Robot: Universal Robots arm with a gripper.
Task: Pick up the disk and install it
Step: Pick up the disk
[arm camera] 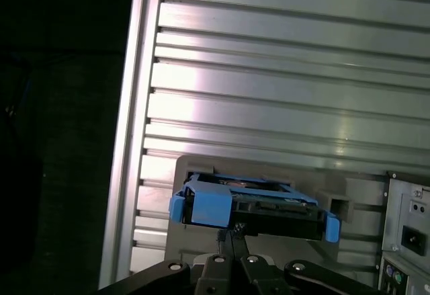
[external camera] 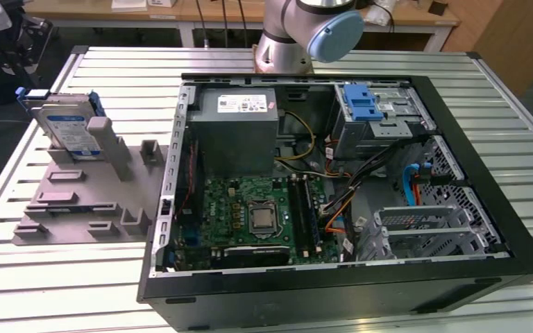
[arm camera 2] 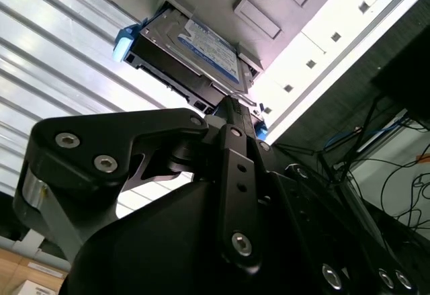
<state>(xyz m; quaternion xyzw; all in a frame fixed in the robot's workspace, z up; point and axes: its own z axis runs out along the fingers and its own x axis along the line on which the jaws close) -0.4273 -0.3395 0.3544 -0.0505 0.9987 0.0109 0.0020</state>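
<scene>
Black metal gripper (arm camera: 230,233), its bolted linkage arms converging in the first wrist view, has its fingertips pressed together on nothing, short of the disk (external camera: 70,128). Silver and blue-framed, the disk stands on edge in a slot of the grey moulded fixture (external camera: 81,201) on the ribbed aluminium table (external camera: 488,90). Further to the exterior view's right, the open black computer case (external camera: 341,305) holds a green motherboard (external camera: 248,215) and a grey power supply box (external camera: 234,139).
</scene>
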